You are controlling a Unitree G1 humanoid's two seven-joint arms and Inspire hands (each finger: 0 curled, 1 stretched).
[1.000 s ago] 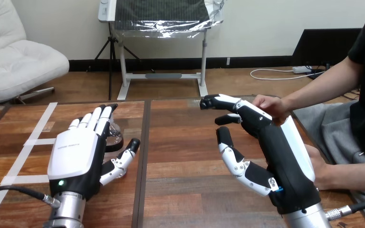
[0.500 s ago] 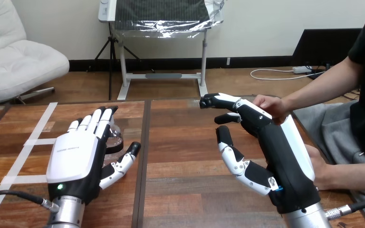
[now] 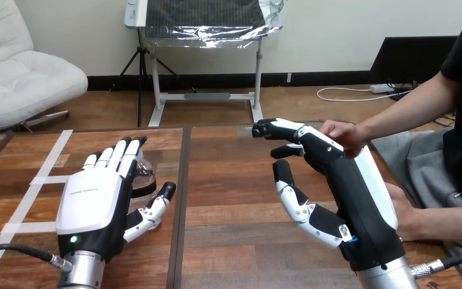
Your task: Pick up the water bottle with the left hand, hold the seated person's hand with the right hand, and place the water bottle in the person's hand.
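Observation:
The water bottle is clear with a dark band. It stands on the left half of the table, mostly hidden behind my left hand. That hand hovers in front of the bottle, back towards me, fingers straight and thumb spread, holding nothing. My right hand reaches up the table's right side, open with the thumb spread. The person's hand rests at the far right table edge, just behind the backs of my right fingers; I cannot tell whether they touch. A second hand of the person lies low at the right, behind my right palm.
The wooden table has a dark seam running down its middle, just right of the bottle. White tape strips mark the left part. The person sits at the right side.
My left hand has drawn slightly back and left, towards the near edge. The right hand, the bottle and the person's hands have stayed where they were.

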